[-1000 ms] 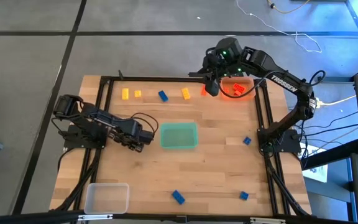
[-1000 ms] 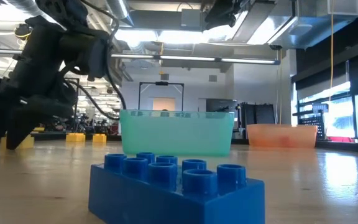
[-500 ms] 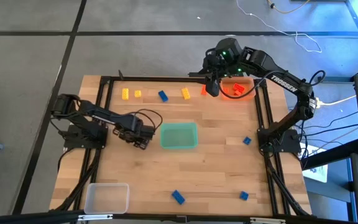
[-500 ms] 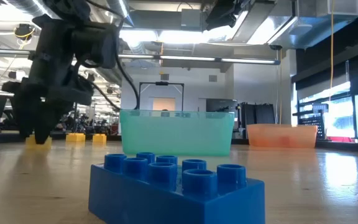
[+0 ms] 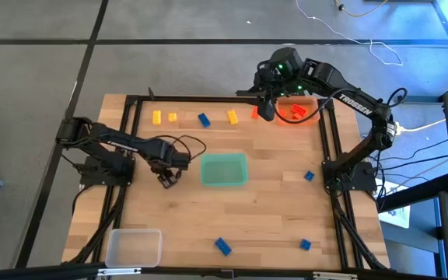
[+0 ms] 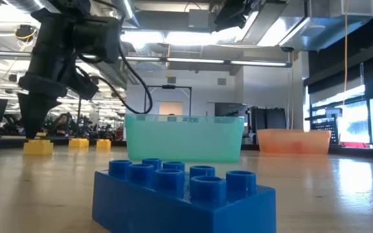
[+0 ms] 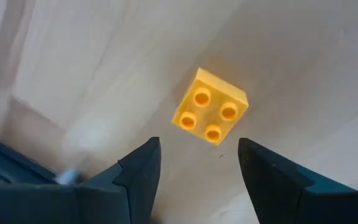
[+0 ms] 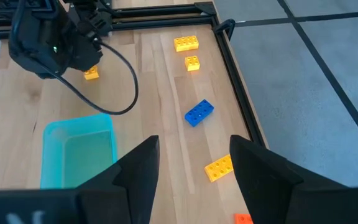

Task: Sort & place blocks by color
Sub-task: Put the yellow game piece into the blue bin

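My left gripper point(image 7: 197, 149) is open and points down over a yellow four-stud block point(image 7: 210, 115) that lies flat on the table left of the green tray point(image 5: 224, 169). In the low view its fingertips point(image 6: 28, 128) hang just above that block point(image 6: 39, 147). My right gripper point(image 8: 194, 146) is open and empty, hovering at the far edge beside the orange tray point(image 5: 300, 109). Along the far edge lie yellow blocks point(image 5: 156, 117) point(image 5: 232, 117) and a blue one point(image 5: 204, 120). More blue blocks point(image 5: 309, 176) point(image 5: 223, 246) point(image 5: 305, 244) lie nearer.
A clear tray point(image 5: 134, 247) sits at the near left corner. Orange-red blocks lie in the orange tray. A black frame point(image 5: 208, 98) runs around the table top. Bare wood lies between the green tray and the near blue blocks. A large blue block point(image 6: 183, 194) fills the low view's foreground.
My left gripper has risen from the table top and turned from a slant to pointing down. The yellow block, earlier at its fingertips, now lies uncovered on the table beneath them. My right arm has kept still.
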Tool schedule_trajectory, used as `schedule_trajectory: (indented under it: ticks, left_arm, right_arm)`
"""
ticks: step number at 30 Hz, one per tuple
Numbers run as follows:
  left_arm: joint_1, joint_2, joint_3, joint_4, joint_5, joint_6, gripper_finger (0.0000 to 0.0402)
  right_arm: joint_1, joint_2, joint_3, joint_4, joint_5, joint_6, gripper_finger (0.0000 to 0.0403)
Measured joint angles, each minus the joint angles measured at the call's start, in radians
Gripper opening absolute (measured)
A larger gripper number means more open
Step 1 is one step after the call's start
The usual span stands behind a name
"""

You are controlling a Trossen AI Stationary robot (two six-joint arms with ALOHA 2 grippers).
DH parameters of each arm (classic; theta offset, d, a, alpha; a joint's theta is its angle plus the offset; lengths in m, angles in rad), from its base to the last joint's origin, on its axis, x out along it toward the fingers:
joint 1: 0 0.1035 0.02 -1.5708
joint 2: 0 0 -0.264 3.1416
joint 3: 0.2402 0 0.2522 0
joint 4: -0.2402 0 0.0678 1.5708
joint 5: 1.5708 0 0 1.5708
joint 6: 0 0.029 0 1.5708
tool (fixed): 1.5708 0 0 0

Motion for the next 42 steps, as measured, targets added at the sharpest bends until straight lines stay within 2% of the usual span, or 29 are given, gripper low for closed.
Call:
schedule_trajectory:
  ticks: [4, 11, 17, 26, 34, 42]
  left_arm:
    - [0.016, 0.0, 0.0, -0.011, -0.038, 0.157, 0.0206]
    - [0.064, 0.0, 0.0, -0.014, -0.051, 0.332, 0.0206]
    - [0.091, 0.0, 0.0, -0.011, 0.03, 0.447, 0.0206]
    - [0.092, 0.001, 0.0, 0.045, 0.089, 0.482, 0.0206]
    - [0.092, 0.002, 0.0, 0.062, 0.062, 0.479, 0.0206]
    - [0.092, 0.075, 0.0, 0.074, 0.064, 0.482, 0.0206]
  right_arm:
    - [0.0, 0.0, 0.0, 0.0, 0.0, 0.0, 0.0197]
    - [0.0, 0.0, 0.0, -0.002, 0.0, 0.004, 0.0197]
    - [0.0, 0.0, 0.0, -0.002, 0.0, 0.026, 0.0197]
    - [0.0, 0.0, 0.0, -0.002, 0.0, 0.026, 0.0197]
    - [-0.001, 0.0, 0.0, -0.002, 0.0, 0.024, 0.0197]
    - [-0.001, 0.0, 0.0, -0.002, 0.0, 0.022, 0.0197]
